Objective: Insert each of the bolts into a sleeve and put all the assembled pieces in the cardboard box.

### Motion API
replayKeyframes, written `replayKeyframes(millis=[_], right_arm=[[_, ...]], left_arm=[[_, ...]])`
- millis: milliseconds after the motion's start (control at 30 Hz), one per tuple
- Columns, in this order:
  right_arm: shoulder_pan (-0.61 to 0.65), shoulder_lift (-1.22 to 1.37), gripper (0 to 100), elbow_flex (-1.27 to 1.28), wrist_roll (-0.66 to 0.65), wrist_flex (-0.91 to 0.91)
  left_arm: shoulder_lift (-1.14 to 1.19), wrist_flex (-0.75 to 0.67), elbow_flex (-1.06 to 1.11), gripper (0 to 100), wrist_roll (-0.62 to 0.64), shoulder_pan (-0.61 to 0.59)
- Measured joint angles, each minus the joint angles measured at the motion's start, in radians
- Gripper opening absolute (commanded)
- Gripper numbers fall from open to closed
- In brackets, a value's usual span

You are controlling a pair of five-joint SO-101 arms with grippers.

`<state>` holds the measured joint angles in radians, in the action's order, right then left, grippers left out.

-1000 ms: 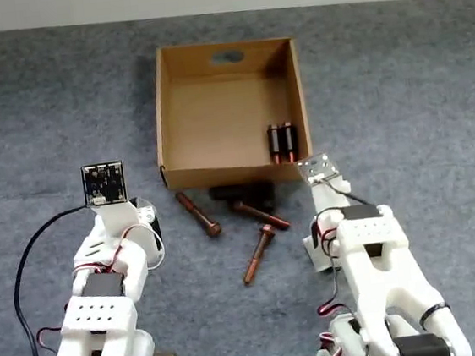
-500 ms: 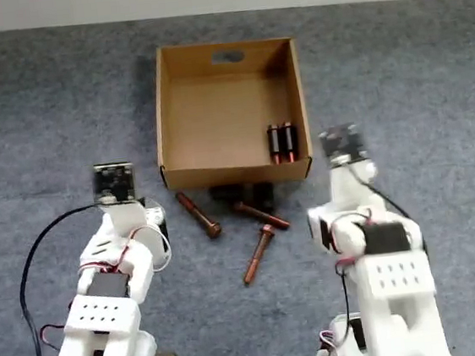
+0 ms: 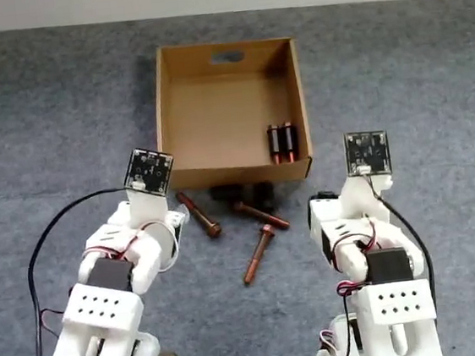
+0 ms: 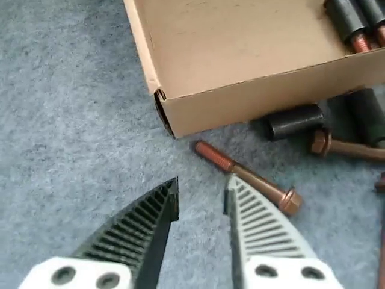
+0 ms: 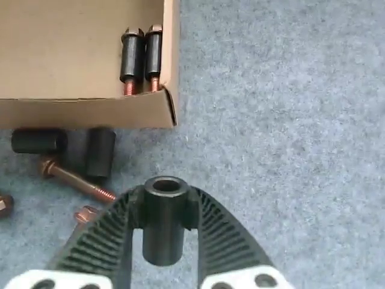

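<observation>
**Black sleeve clamped in right gripper**

The left gripper is seen open over the grey carpet, just beside a copper bolt. Two assembled pieces are laid in the cardboard box — at its near right corner. Two more bolts and two loose sleeves are scattered outside its front wall.

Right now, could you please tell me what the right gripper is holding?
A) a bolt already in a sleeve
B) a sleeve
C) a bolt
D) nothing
B: in the right wrist view the right gripper is clamped on a black sleeve whose open end shows no bolt inside.
</observation>
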<state>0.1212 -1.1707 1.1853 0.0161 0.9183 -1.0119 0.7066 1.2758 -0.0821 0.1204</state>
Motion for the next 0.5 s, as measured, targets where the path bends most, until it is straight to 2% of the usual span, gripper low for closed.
replayKeyframes(millis=[133, 333, 500], right_arm=[[0.000, 0.000, 0.5, 0.006, 0.000, 0.000], [0.000, 0.000, 0.5, 0.008, 0.000, 0.000], [0.000, 0.000, 0.5, 0.012, 0.000, -0.002]], left_arm=[[0.091, 0.127, -0.115, 16, -0.150, 0.003], [0.405, 0.356, -0.384, 16, -0.442, 0.048], [0.600, 0.399, -0.542, 16, -0.595, 0.057]])
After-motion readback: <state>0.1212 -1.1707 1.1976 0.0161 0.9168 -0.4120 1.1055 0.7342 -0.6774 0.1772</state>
